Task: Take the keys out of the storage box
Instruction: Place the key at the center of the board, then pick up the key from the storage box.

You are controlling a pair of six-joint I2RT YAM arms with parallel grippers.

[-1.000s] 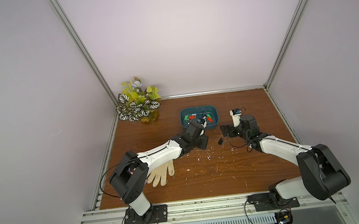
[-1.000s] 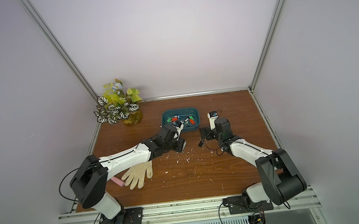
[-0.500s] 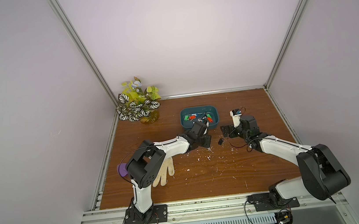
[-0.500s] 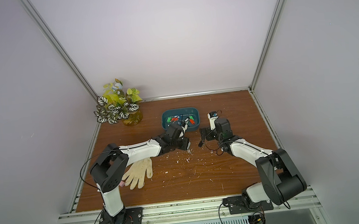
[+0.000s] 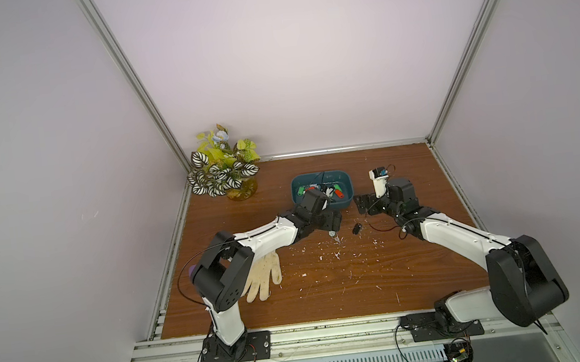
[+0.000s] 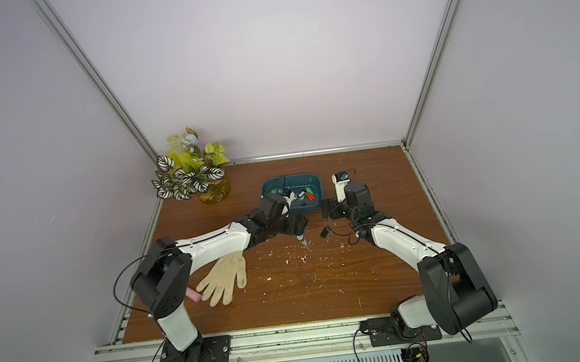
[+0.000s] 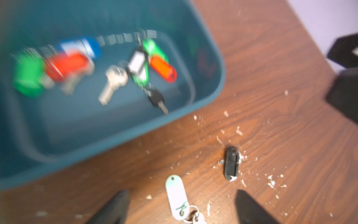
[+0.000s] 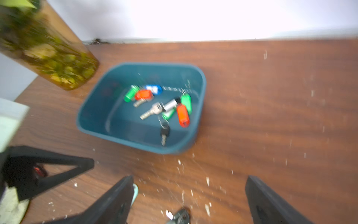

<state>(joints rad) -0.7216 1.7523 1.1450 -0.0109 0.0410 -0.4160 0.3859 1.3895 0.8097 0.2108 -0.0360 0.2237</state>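
The dark teal storage box [image 5: 343, 203] [image 6: 267, 188] stands at the back middle of the table. It holds several keys [image 8: 164, 104] [image 7: 116, 77] with red, green, blue and black tags. My left gripper [image 5: 331, 223] [image 7: 182, 194] hangs open just in front of the box. A pale-tagged key [image 7: 177, 195] [image 6: 301, 238] lies on the wood between its fingers. A black-tagged key [image 7: 231, 163] [image 5: 356, 228] lies on the table close by. My right gripper [image 5: 363, 203] [image 8: 190, 178] is open beside the box's right end, holding nothing.
A potted plant in an amber vase [image 5: 224, 174] [image 8: 48, 48] stands at the back left. A cream glove [image 5: 264, 276] and a pink object [image 6: 194, 295] lie near the left arm's base. White crumbs [image 5: 326, 255] are scattered over the middle of the table.
My left gripper has opened, and the pale-tagged key now lies on the table under it. The left arm's elbow has lifted. The right arm has hardly moved.
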